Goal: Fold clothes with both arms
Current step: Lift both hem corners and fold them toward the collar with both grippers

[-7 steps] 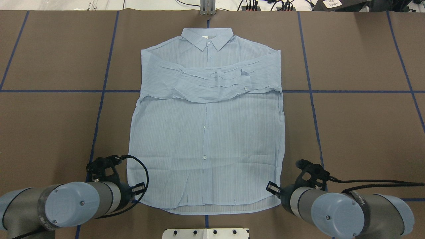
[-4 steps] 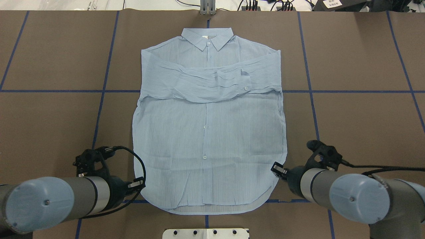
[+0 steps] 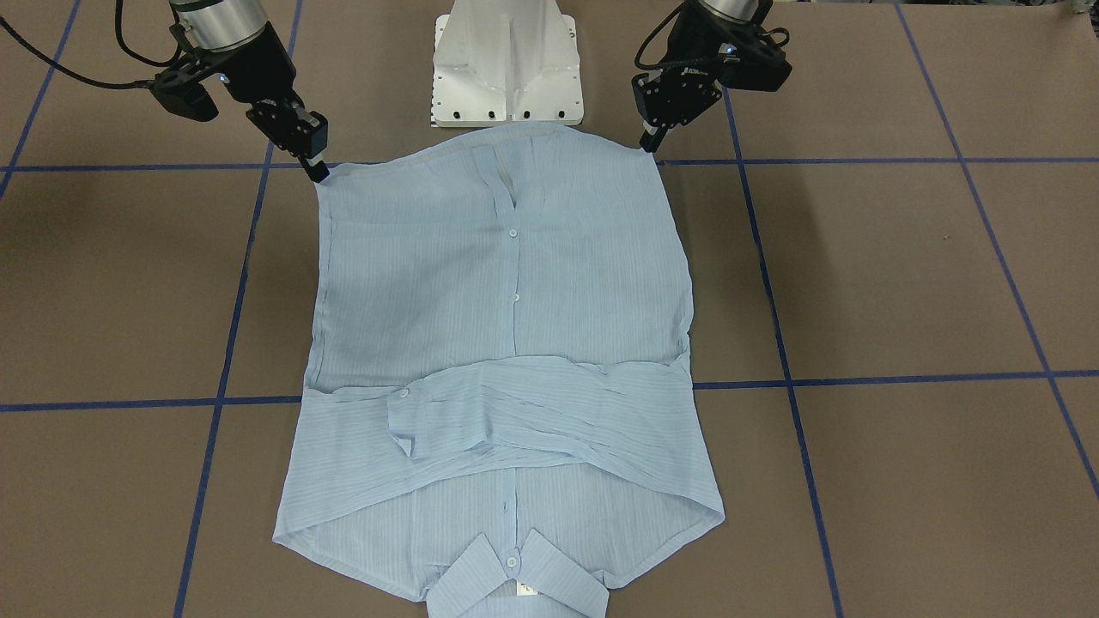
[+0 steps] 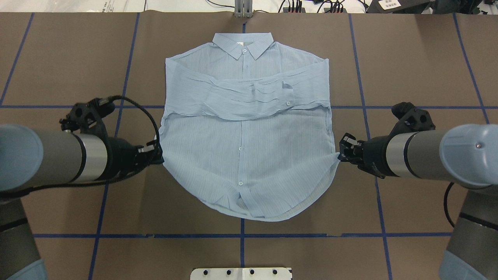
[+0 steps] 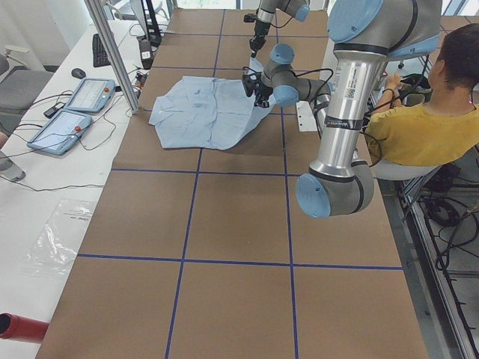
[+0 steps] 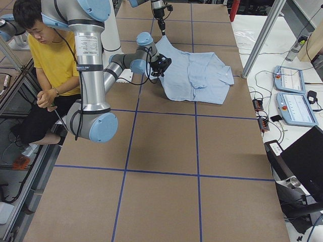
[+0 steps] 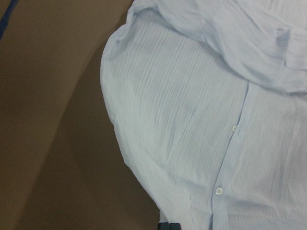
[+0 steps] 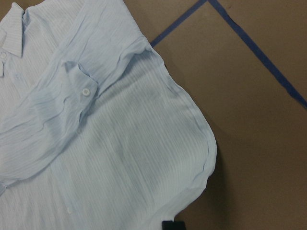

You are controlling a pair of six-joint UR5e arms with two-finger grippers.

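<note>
On the table (image 4: pixel 420 66), treat the shirt (image 4: pixel 245 155), flat with collar far and near hem raised, as light, limp, likely slippery; hold by the two hem corners pinched tight in left gripper (image 4: pixel 158 153) and right gripper (image 4: pixel 341 152), taut against sagging.

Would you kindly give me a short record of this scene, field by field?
garment: shirt, front up, buttoned, on the table
sleeves: folded across the chest
collar: at the end far from the robot
left gripper: shut on the hem corner on its side
right gripper: shut on the other hem corner
hem: raised at both corners
</note>
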